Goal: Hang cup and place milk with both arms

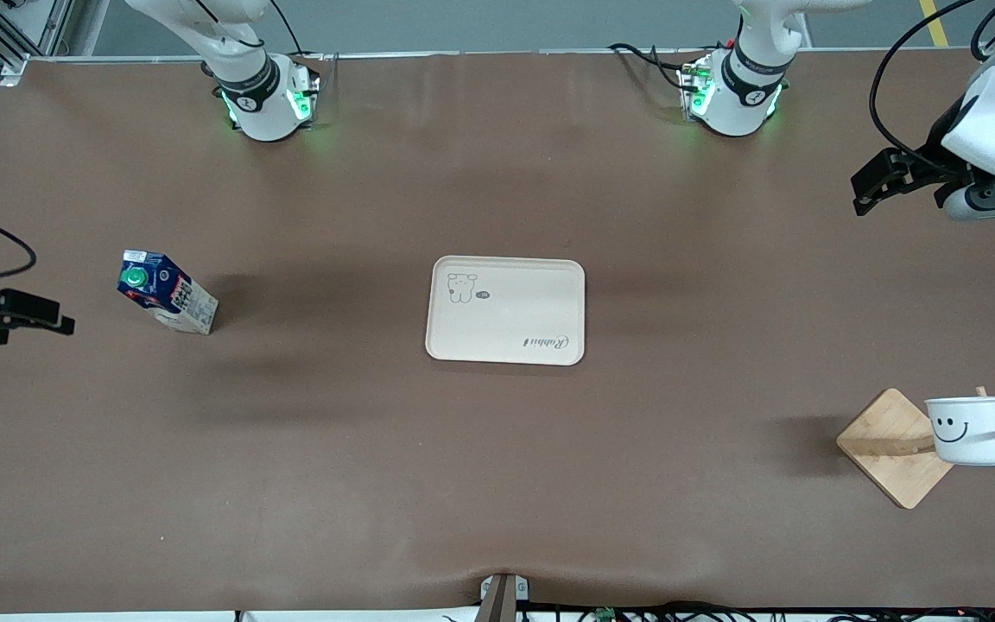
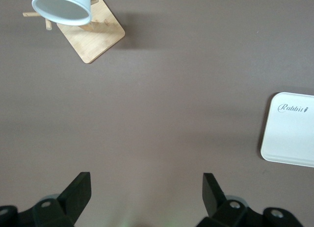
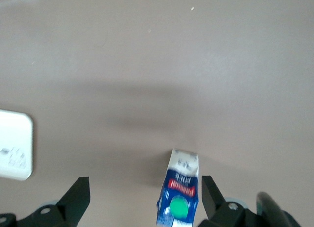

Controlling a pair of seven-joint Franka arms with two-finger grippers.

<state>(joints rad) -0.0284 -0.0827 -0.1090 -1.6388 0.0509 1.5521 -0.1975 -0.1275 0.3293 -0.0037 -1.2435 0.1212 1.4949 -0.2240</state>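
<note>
At the left arm's end of the tabletop (image 1: 497, 484), the cup (image 1: 970, 429) already hangs by its black handle on a peg of the wooden rack (image 1: 892, 447), near the front camera; smiley face turned toward that camera; from the left wrist view the cup's open mouth shows above the rack base. Hanging half looks done, judging from how it sits now. The milk (image 1: 166, 291) stands upright on the bare tabletop toward the right arm's end, green cap up, well apart from the cream tray (image 1: 506, 309) at the centre; tray holds nothing. Left pincer (image 1: 882, 183) hangs over the tabletop at the left arm's end, well apart from the rack, fingers spread, holding nothing; that arm waits. Right pincer (image 1: 40, 318) hovers at the right arm's edge of the tabletop, just beside the milk, fingers spread and empty; in the right wrist view the carton sits near the gap between the fingers, closer to one of them. Step in hand: drawing back from the milk. Next move likely takes the empty pincer farther away from the carton, staying high, toward the back left edge, with the carton left where it is; carton is tall and narrow, so an off-centre nudge could tip it.
</note>
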